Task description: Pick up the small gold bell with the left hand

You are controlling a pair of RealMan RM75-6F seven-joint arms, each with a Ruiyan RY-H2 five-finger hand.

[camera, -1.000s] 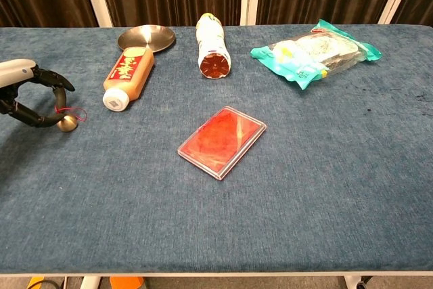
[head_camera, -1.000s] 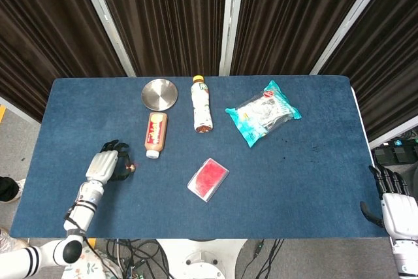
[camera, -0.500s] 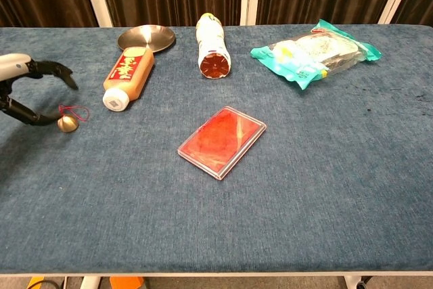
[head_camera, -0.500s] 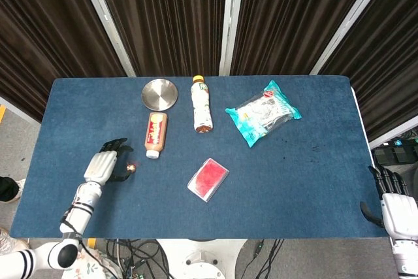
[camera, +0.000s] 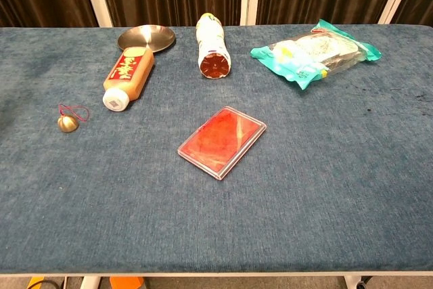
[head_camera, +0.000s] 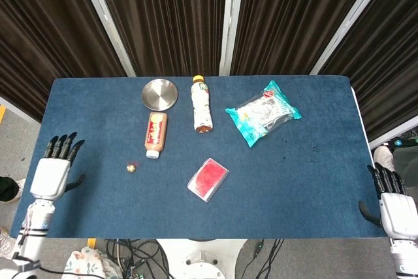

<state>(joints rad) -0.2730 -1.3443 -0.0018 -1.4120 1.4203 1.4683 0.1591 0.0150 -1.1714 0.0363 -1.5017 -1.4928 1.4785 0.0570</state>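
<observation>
lying untouched, gold bell [camera: 66, 123] well apart from left hand [head_camera: 51, 171].

Gold bell [camera: 65, 123] w/ red loop lies alone nr sauce bottle [camera: 128, 74].

My left hand [head_camera: 51, 173] has a white, boxy back shell with black fingers and a black thumb, on a slim white forearm banded in black near the wrist. My right hand [head_camera: 390, 202] looks the same: white shell, dark fingers, white wrist segment below.
</observation>
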